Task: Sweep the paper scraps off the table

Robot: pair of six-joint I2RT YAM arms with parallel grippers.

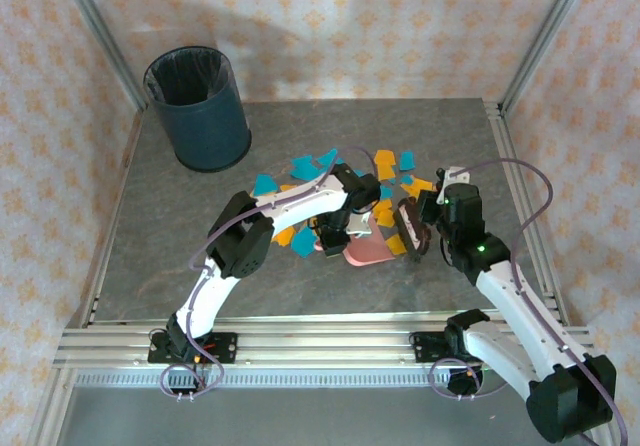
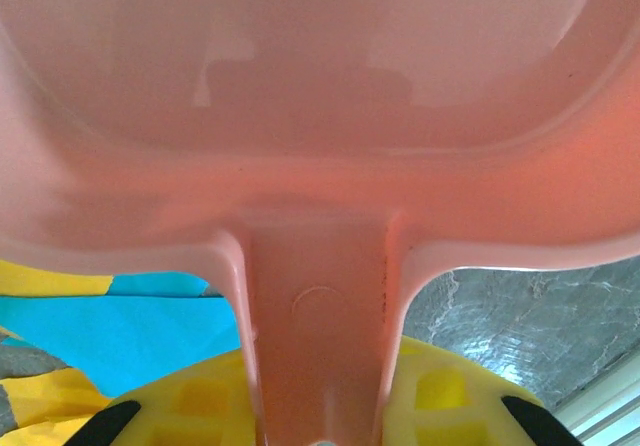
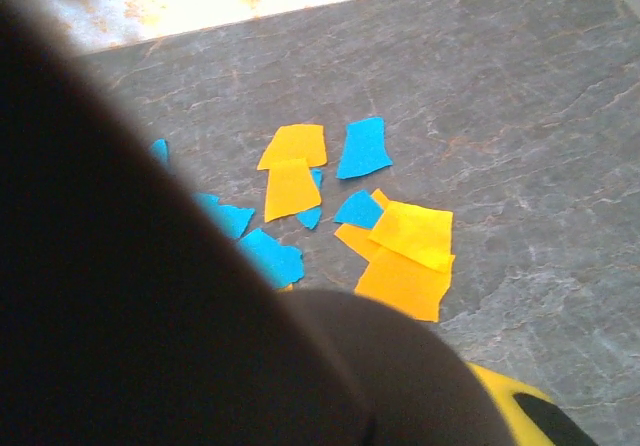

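Two arms with tools over a scrap-strewn grey table
Top view: patterned walls (image 1: 350, 26) and aluminium rails (image 1: 300, 346) frame the mottled table (image 1: 170, 256); paper scraps (image 1: 310, 169) lie mid-table, with a dark blue bin (image 1: 198, 108) at far left. The left gripper (image 1: 338, 234) clamps the pink dustpan (image 1: 368, 253), the right gripper (image 1: 425, 218) a dark brush (image 1: 408, 228). Left wrist: the dustpan's handle sits between yellow fingers (image 2: 200, 401). Right wrist: teal and orange scraps on stone-like surface.

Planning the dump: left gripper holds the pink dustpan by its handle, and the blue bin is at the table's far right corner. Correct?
No: the top external view shows the blue bin at the far left corner. The left gripper does hold the pink dustpan by its handle.
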